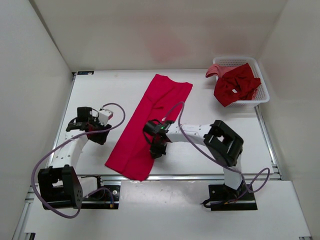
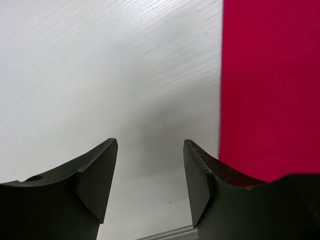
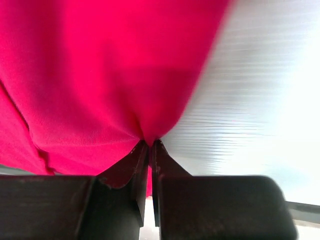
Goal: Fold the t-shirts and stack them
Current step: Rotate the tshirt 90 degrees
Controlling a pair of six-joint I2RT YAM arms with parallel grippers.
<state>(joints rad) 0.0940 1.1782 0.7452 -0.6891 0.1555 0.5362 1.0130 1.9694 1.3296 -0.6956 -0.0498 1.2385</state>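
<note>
Pinkish-red t-shirt (image 1: 160,100), pinched in right end effector (image 3: 150,145)

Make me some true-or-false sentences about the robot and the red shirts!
1. The right end effector is pinching the bright red t-shirt. True.
2. The left end effector is shut on cloth. False: it is open and holds nothing, over the bare table beside that shirt.
3. The white basket is empty. False: a dark red t-shirt lies in it.
4. The bright red t-shirt lies on the table between the two arms. True.
</note>
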